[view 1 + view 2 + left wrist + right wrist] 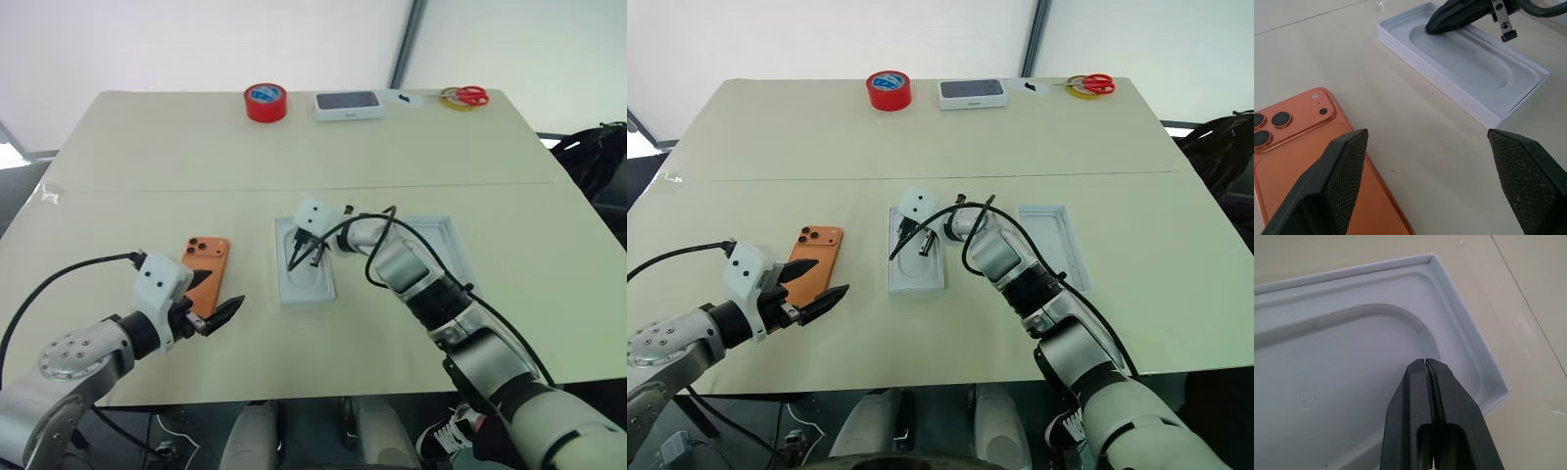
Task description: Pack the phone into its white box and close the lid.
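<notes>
While our right gripper (1426, 363) has its two black fingers pressed together with nothing between them, its tips reach down into the white box (306, 285), at the rounded end of the oval recess in the box's floor. From the left wrist view we see those closed fingertips resting at or just above the recess's inner edge; we cannot tell whether they actually press on it. The white box lies open near the middle of the surface (147, 147), its long side running away from us.

Our left gripper (217, 315) is spread wide and empty, hovering low over the surface just beside the near end of the phone (206, 275). The phone lies flat, back up, its three camera lenses at the far corner, and one of our left fingers (1332, 181) hangs over its near part without gripping it. The phone sits left of the white box, apart from it, with bare surface between them.

On the other side of the white box, behind our right arm, the lid (1058, 235) lies with its inside facing up.

Along the far edge of the surface we see a red roll of tape (265, 102), a sealed white box with a dark top (348, 104), and red-handled scissors (468, 95) lying on a yellowish tape ring.
</notes>
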{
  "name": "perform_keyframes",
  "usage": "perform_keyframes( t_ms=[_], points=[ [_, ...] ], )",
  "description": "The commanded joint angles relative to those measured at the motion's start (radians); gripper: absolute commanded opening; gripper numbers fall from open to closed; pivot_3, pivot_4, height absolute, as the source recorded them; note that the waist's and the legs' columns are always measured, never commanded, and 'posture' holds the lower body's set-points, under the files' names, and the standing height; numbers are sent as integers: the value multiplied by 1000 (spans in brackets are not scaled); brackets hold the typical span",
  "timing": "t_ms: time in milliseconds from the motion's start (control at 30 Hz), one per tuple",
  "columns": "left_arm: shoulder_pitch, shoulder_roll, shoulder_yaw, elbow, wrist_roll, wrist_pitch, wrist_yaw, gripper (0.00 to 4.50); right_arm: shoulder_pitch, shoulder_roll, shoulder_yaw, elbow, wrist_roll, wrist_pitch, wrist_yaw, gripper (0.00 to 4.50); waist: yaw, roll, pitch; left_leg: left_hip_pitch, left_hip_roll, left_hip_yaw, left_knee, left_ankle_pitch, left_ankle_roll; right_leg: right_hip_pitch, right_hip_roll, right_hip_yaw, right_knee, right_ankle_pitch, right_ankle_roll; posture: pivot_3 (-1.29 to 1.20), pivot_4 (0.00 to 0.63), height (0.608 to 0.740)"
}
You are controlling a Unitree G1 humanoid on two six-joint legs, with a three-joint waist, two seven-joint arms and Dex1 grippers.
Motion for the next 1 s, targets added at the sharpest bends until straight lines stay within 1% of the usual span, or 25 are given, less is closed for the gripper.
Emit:
perform_keyframes(
  t_ms=[33, 133, 167, 200, 300, 333, 400, 467, 633, 700, 833, 1000],
  points=[
    [-18, -11, 15, -28, 10, -9, -9, 4109, -7, -1, -12, -87, -7, -4, 15, 37, -1, 0, 0, 0, 0, 0, 0, 0, 0, 0, 0, 0, 0, 0, 0, 0, 150, 732],
    [-32, -40, 45, -2, -18, 13, 12, 4109, 0, 20, -48, -139, 31, 7, 27, 37, -1, 0, 0, 0, 0, 0, 0, 0, 0, 0, 0, 0, 0, 0, 0, 0, 150, 732],
    [-44, -55, 69, 20, -41, 37, 36, 4109, 0, 33, -67, -159, 54, 23, 33, 37, -1, 0, 0, 0, 0, 0, 0, 0, 0, 0, 0, 0, 0, 0, 0, 0, 150, 732],
    [-58, -71, 95, 45, -67, 66, 63, 4305, 0, 46, -81, -175, 71, 39, 36, 3, -1, 0, 0, 0, 0, 0, 0, 0, 0, 0, 1, 0, 0, 0, 0, 0, 150, 732],
    [-86, -100, 165, 109, -94, 135, 135, 4305, 8, 95, -95, -226, 112, 86, 37, 3, -1, 0, 0, 0, 1, -1, 0, 0, 0, 0, 1, -1, 1, 1, 1, 0, 150, 732],
    [-97, -99, 180, 128, -81, 162, 168, 4305, 13, 117, -87, -243, 120, 105, 33, 3, -2, 0, 0, 0, 1, -1, 0, 0, 0, 0, 1, -1, 1, 1, 2, 0, 150, 732],
    [-124, -106, 208, 168, -73, 224, 237, 4305, 25, 154, -62, -269, 126, 129, 26, 3, -2, 0, 0, 0, 1, -1, 0, 0, 0, 0, 1, -1, 2, 1, 2, 0, 150, 732],
    [-162, -127, 249, 220, -109, 305, 303, 4305, 37, 186, -19, -279, 125, 140, 29, 3, -2, 0, 0, 1, 1, -1, 0, 0, 0, 0, 1, -1, 2, 1, 2, 0, 150, 732],
    [-214, -156, 292, 251, -170, 446, 364, 4305, 34, 221, 107, -249, 100, 194, 54, 3, 0, -1, 0, 1, 0, -2, 0, 0, 0, 0, 1, -1, 2, 2, 3, 0, 150, 732],
    [-230, -168, 302, 259, -185, 491, 384, 4305, 29, 227, 136, -243, 100, 207, 61, 3, 1, -1, -1, 1, 0, -2, 0, 0, 0, 0, 0, -1, 2, 2, 3, 0, 150, 732],
    [-272, -210, 277, 249, -244, 609, 408, 4305, 14, 237, 206, -214, 92, 225, 83, 3, 0, -1, -1, 1, 0, -2, 0, 0, 0, 0, 0, -1, 2, 2, 2, 0, 150, 732],
    [-310, -291, 240, 214, -289, 680, 430, 4305, 12, 239, 236, -185, 71, 209, 84, 3, 1, -1, -1, 1, -1, -2, 0, 0, -1, 1, -1, -1, 2, 1, 2, 0, 150, 732]
  ],
)
